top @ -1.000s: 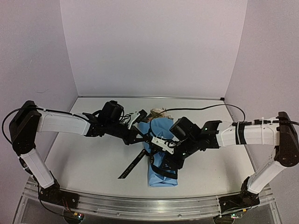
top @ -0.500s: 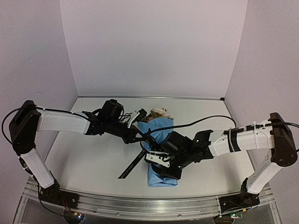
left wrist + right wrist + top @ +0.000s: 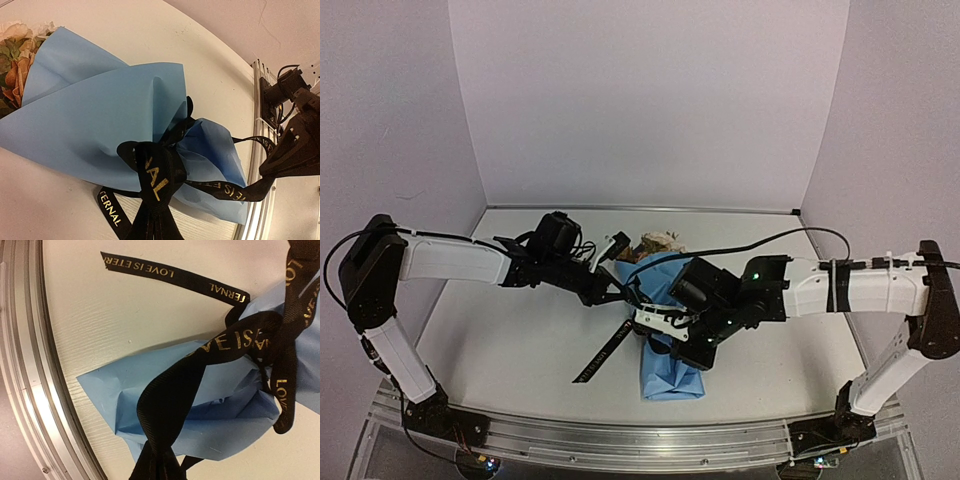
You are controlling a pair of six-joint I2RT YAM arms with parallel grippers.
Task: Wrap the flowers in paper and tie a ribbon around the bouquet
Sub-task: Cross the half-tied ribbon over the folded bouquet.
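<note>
The right gripper (image 3: 663, 336) was clamped on a strand of the ribbon (image 3: 605, 352), jaws together, low over the narrow part of the bouquet (image 3: 672, 378). In its wrist view the black band rose broad from the bottom edge, looped over the crumpled light blue paper (image 3: 200, 410) and joined a tangle of turns at the upper right. A free end with gold lettering lay flat on the table (image 3: 520, 340) beyond, pointing toward the aluminium rail (image 3: 22, 365) at the near edge.

The left gripper (image 3: 622, 296) was likewise pinched shut on the ribbon, just left of the bouquet's waist. Its wrist view showed two strands gathering at the bottom edge and running up into a loose knot around the cone. Another length stretched off to the right, to the other arm.

The bouquet lay on its side near the middle of the table, between both arms. Its wide end faced the back wall, with the cream and orange flowers (image 3: 658, 243) showing there.
</note>
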